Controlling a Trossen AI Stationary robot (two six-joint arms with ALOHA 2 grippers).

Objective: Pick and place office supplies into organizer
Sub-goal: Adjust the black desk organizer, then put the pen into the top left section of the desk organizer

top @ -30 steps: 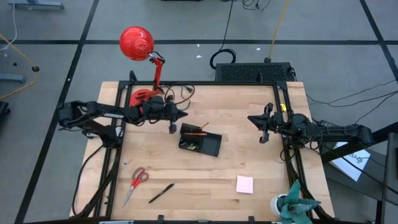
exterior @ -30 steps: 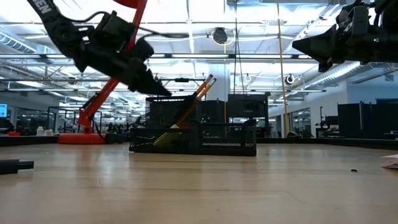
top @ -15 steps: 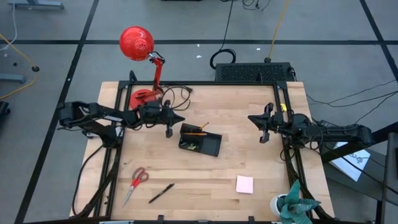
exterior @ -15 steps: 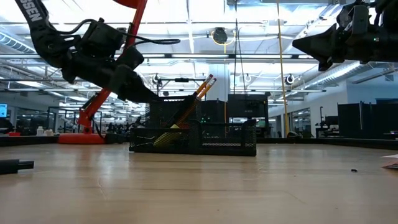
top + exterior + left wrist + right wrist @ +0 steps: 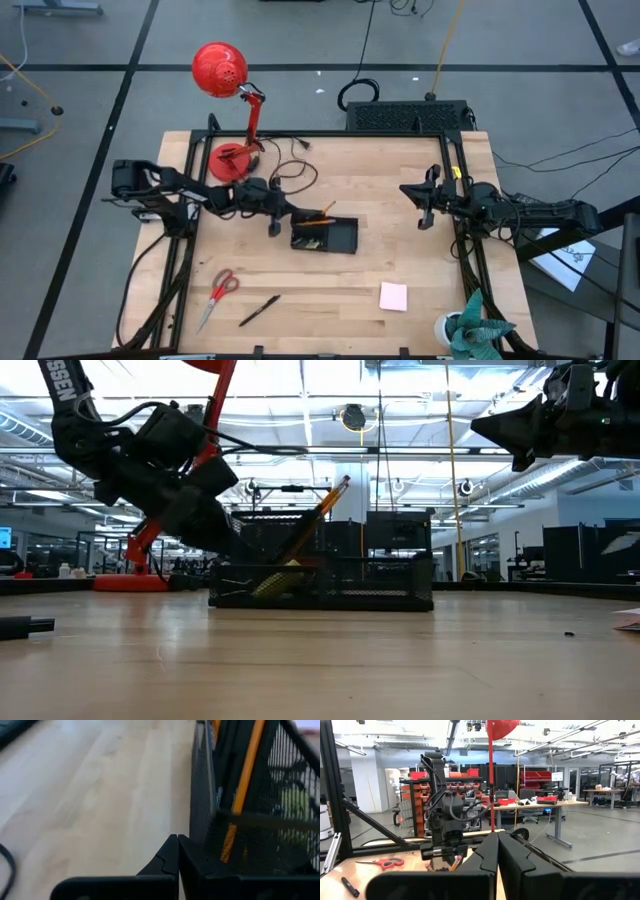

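The left claw [image 5: 276, 219], fingers pressed shut and empty, sits low at the black mesh organizer's [image 5: 340, 237] left edge, seemingly touching it. An orange pencil [image 5: 318, 218] leans inside. The right claw [image 5: 422, 207], closed, hovers well apart over the open wooden surface [image 5: 380, 180].

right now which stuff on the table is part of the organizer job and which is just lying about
Part of the job:
organizer
orange pencil in the organizer
red-handled scissors
black pen
pink sticky-note pad

Just lying about:
red desk lamp
black box with cables
green-and-white thing at the table's corner
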